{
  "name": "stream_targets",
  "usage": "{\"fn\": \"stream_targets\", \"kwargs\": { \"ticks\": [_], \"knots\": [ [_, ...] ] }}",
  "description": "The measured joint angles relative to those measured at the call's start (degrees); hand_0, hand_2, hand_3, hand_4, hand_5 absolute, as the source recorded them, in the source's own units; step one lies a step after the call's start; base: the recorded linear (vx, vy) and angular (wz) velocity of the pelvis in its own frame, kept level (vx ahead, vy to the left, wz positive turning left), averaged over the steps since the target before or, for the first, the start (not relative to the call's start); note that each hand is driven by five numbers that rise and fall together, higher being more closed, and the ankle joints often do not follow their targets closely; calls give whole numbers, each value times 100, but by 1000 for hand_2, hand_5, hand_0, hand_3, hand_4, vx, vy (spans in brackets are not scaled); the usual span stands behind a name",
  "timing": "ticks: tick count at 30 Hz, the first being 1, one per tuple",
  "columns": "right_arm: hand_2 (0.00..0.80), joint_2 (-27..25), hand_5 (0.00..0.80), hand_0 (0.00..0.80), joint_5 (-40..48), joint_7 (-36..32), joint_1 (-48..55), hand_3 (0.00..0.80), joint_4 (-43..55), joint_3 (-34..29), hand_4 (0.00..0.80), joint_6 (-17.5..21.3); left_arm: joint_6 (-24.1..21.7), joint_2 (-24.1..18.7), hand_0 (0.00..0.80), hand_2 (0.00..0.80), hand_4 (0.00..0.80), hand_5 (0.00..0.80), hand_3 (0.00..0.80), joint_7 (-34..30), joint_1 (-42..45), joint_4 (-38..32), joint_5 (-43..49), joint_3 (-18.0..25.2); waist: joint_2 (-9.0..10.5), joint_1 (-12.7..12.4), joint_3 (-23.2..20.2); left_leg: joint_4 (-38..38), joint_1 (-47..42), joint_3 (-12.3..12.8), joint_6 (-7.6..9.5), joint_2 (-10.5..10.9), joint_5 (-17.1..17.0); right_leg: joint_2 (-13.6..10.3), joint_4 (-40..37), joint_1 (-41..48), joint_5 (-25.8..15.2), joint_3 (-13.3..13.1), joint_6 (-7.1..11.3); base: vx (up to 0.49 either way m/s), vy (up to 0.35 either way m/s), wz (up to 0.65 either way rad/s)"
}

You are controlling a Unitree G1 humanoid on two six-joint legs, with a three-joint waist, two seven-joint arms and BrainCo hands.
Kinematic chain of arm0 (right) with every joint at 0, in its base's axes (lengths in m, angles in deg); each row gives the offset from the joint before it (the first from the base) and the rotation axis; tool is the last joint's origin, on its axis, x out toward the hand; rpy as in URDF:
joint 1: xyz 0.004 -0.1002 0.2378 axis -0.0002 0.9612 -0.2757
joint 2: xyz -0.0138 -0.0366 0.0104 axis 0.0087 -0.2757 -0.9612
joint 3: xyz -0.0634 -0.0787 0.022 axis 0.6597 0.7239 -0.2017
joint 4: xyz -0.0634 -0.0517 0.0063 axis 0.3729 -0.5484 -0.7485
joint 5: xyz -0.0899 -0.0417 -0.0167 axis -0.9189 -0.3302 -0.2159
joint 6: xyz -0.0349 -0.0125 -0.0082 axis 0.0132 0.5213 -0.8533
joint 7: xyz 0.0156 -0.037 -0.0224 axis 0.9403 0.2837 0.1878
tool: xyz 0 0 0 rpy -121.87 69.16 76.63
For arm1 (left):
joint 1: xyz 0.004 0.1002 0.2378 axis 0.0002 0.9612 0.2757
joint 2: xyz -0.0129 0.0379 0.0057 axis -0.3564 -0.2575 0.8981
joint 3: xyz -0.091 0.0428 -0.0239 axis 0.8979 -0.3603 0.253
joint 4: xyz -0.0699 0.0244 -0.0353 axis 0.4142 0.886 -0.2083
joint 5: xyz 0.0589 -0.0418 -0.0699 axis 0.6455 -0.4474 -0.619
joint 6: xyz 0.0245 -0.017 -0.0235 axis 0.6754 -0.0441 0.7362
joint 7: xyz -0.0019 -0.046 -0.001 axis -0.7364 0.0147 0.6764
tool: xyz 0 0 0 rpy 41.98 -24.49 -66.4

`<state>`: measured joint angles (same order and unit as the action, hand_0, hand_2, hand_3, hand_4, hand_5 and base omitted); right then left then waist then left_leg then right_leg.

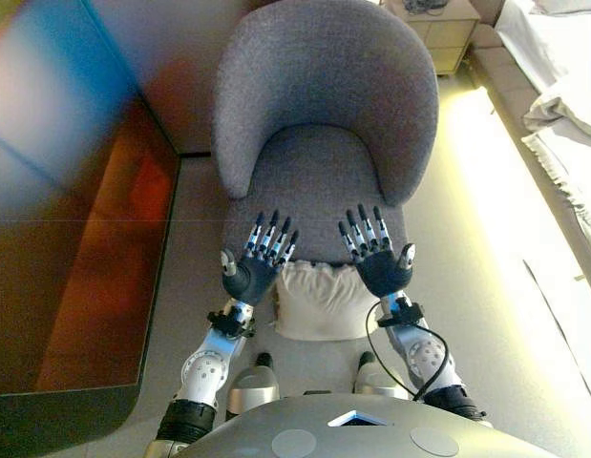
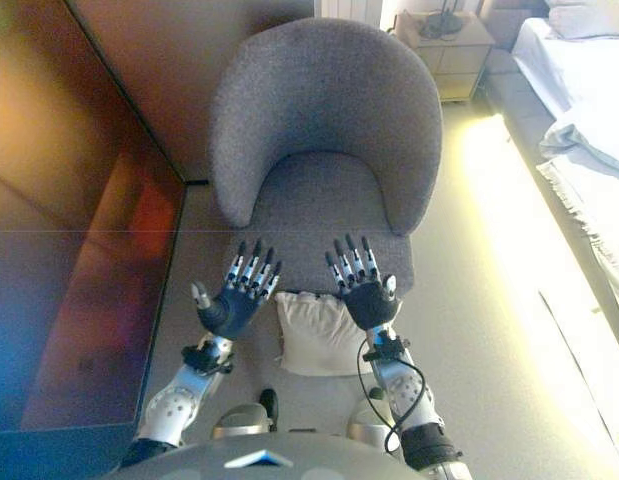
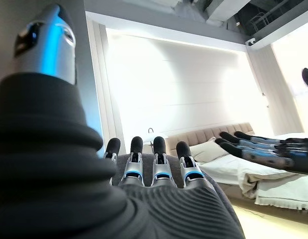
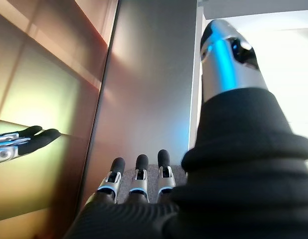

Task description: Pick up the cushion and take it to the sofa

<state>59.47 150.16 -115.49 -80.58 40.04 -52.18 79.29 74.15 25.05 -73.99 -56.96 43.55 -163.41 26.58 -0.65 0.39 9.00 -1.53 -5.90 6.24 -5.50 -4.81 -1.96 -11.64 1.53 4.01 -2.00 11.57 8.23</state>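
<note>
A cream-white cushion (image 1: 319,301) lies on the floor against the front of a grey upholstered armchair (image 1: 324,105). My left hand (image 1: 255,270) hovers above the cushion's left edge, palm up, fingers straight and spread. Over the cushion's right edge my right hand (image 1: 379,263) is held the same way, open and empty. Both hands' fingertips reach over the chair's seat front. In the right eye view the cushion (image 2: 319,335) shows between the left hand (image 2: 234,300) and the right hand (image 2: 364,295). Neither hand touches the cushion as far as I can see.
A glossy reddish-brown wall panel (image 1: 75,219) runs along the left. A bed with white linen (image 2: 589,110) stands at the right, and a bedside cabinet (image 2: 449,45) behind the armchair. Pale floor (image 1: 486,248) lies open between chair and bed.
</note>
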Motion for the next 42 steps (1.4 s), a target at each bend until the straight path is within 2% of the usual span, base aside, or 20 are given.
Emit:
{"fn": "stream_targets", "kwargs": {
  "ticks": [9, 11, 13, 16, 19, 22, 30, 42],
  "knots": [
    [0, -33, 0, 0, -28, -95, 57, 0, -3, 13, 0, -27, -14, -86, 0, 0, 0, 0, 0, 16, 75, 0, 16, 9, 60, -46, -174, -74, -53, 8, -3, -25, 1, 40, -100, 75, -21, 4, -2, 0, 0, 0],
    [0, -60, 0, 0, -200, -57, 67, 0, -5, 21, 0, 24, -157, -143, 0, 0, 0, 0, 0, 171, 73, 0, 278, -4, 53, -87, -200, -76, -56, 11, -4, -25, 0, 48, -149, 88, -51, 3, -11, 0, 0, 0],
    [0, -199, 0, 0, -775, 303, 66, 0, -21, 137, 0, 348, -602, -377, 0, 0, 0, 0, 0, 652, 66, 3, 996, -44, 49, -121, -203, -75, -57, 13, -6, -24, -2, 51, -176, 97, -70, 4, -17, 0, 0, 0],
    [0, -540, 0, 0, -2365, 1458, 51, 0, -136, 314, 0, 979, -1312, -800, 0, 0, 0, 0, 0, 1886, 64, 9, 2555, -60, 48, -124, -203, -95, -61, 9, -5, -13, -2, 48, -253, 164, -97, 12, -3, -66, 9, 1],
    [0, -918, 0, 0, -3875, 2632, 26, 0, -351, 313, 0, 1333, -1566, -1178, 0, 0, 0, 0, 0, 3248, 48, 55, 4051, -5, 44, -127, -200, -101, -37, 8, -4, -8, -6, 50, -350, 162, -135, 12, 20, -94, -16, -1],
    [0, -1182, 0, 0, -4466, 3463, 16, 0, -534, 298, 0, 1355, -1573, -1354, 0, 0, 0, 0, 0, 3817, -21, 102, 4621, 13, 26, -127, -187, -92, 32, 3, -7, -13, -10, 53, -386, 115, -161, 10, 18, -50, -45, -1],
    [0, -1114, 0, 0, -4440, 3515, 5, 0, -548, 176, 0, 1363, -1574, -1263, 0, 0, 0, 0, 0, 3758, -152, 99, 4615, -75, 2, -123, 103, 5, 50, 2, -31, -26, 5, 74, -432, 146, -190, 7, -8, 25, -48, 0],
    [0, -1059, 0, 0, -4387, 3400, 3, 0, -543, 197, 0, 1357, -1682, -1204, 0, 0, 0, 0, 0, 3538, -64, 98, 4607, -69, 21, -130, 244, 77, 51, 4, -76, -104, 41, 152, -484, 187, -188, -2, -21, 60, -62, -1]
  ]
}}
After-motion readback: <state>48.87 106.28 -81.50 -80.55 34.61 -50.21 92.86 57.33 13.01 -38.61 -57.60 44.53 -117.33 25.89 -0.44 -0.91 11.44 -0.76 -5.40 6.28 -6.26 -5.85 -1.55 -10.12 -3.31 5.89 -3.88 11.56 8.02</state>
